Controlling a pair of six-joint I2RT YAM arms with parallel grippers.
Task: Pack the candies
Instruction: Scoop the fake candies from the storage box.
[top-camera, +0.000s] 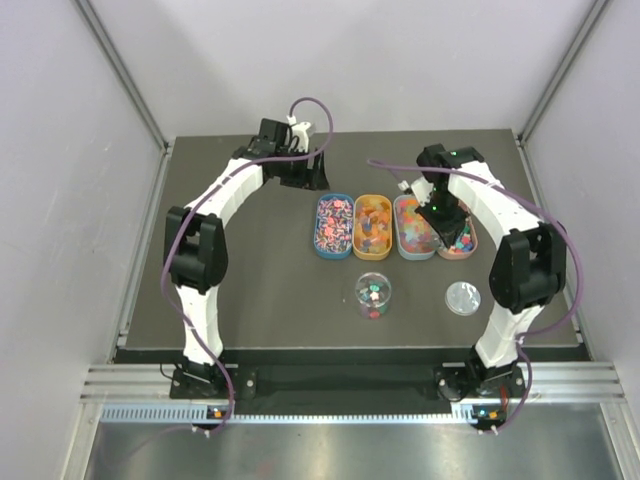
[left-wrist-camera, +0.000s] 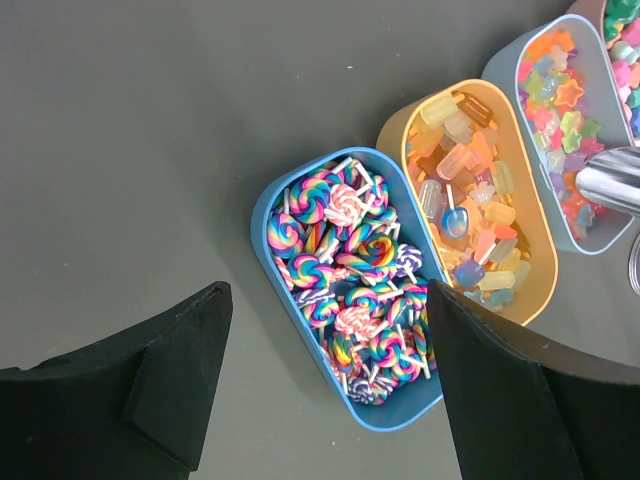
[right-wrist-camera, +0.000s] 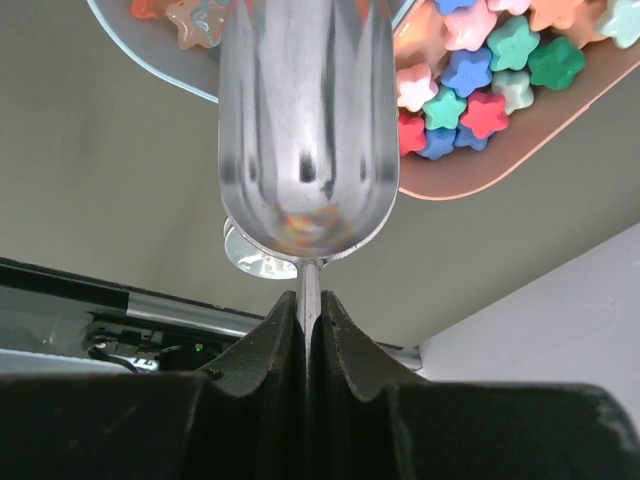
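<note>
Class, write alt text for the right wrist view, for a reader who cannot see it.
The right claw grips the thin handle of a shiny metal scoop, whose bowl fills the middle of the view. Beyond it, a pink tray holds star-shaped candies in many colours, on a grey table.

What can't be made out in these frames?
Whether the metal scoop holds candies: the right wrist view shows only reflective metal; in the top view the right arm covers it.
Pink tray: cut off by the frame edge and the scoop in the right wrist view; partly under the arm from above.
Clear jar contents: too small in the top view to identify.
</note>
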